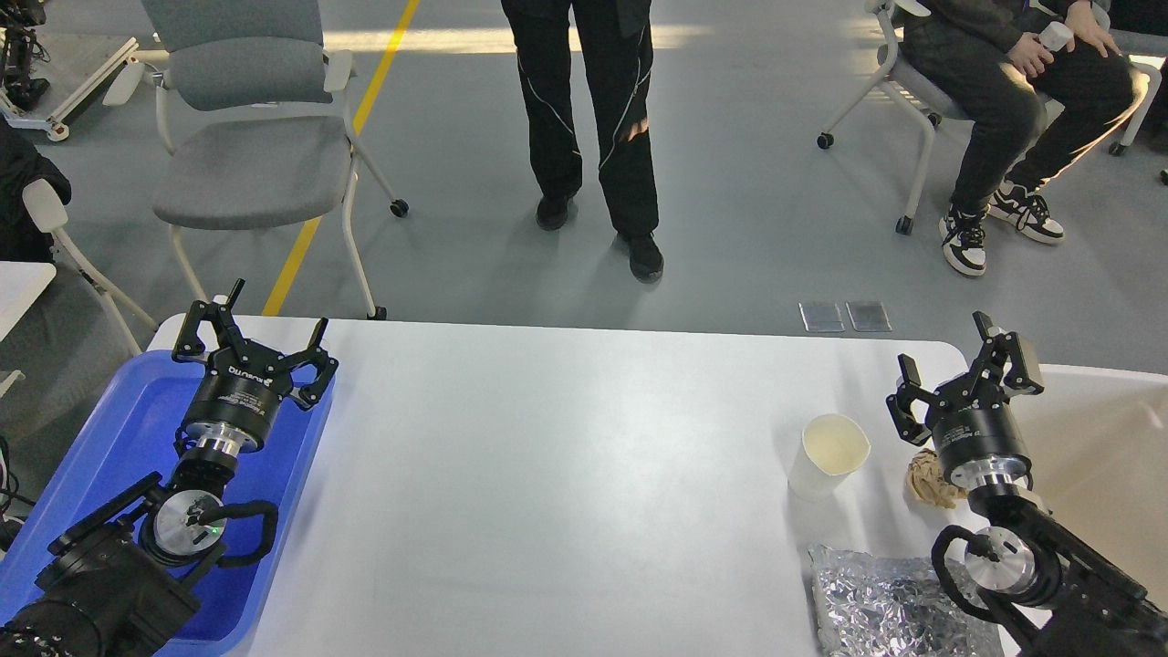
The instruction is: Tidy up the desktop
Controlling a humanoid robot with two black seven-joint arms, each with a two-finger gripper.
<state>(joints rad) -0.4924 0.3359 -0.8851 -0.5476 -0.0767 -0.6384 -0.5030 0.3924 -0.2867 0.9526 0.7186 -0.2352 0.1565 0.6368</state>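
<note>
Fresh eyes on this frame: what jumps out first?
Two black grippers, both with fingers spread open and holding nothing: the left gripper over the blue tray at the left edge, the right gripper at the right. The white desktop is mostly bare; the clutter sits at its right end: a white paper cup, a crumpled brown wad and crinkled foil.

Both arms are black. The left claw has two black linked fingers on a black body printed with pale lettering, mounted on a black cylinder bearing a small label. Below it sits a polished silver ring, then a round silver joint cap with a tiny green light and a looped black cable. The right claw matches: black fingers, black cylinder, silver ring, silver joint cap, looped black cable.
</note>
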